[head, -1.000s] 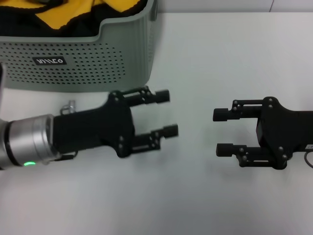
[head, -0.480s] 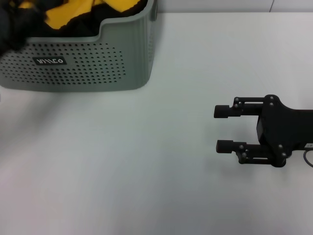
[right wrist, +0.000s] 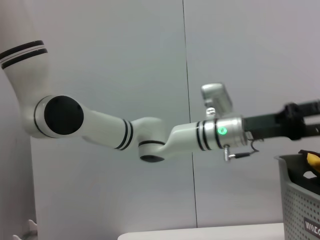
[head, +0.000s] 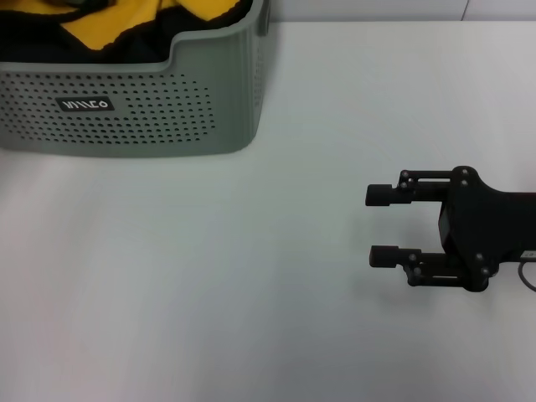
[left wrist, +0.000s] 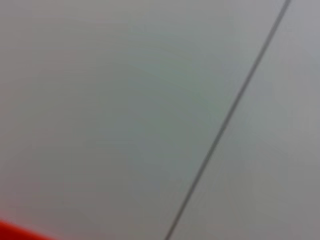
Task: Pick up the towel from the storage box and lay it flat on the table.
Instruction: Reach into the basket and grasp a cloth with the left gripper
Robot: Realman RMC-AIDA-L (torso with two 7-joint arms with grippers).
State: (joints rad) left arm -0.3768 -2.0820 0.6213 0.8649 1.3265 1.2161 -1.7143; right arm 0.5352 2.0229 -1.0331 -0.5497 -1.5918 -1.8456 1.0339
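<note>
The storage box [head: 167, 109] stands at the table's far left, with a dark label [head: 84, 105] on its near wall. Folds of yellow cloth [head: 100, 29] with black edging lie bunched inside; I cannot tell which folds belong to the towel. The box's corner [right wrist: 300, 200] also shows in the right wrist view, with a bit of yellow cloth [right wrist: 311, 160] above the rim. My left arm is out of the head view; the right wrist view shows its gripper [right wrist: 297, 125] held above the box, fingers cut off by the frame edge. My right gripper [head: 383, 224] is open and empty, well above the table [head: 251, 276] at the right.
The white table runs wide between the box and my right gripper. The left wrist view shows a blurred grey wall with a dark seam [left wrist: 225, 120] and a red edge at the bottom left.
My left arm has swung from well above the table in front of the box, up and back over the box, and left the head view. The right gripper has stayed nearly still.
</note>
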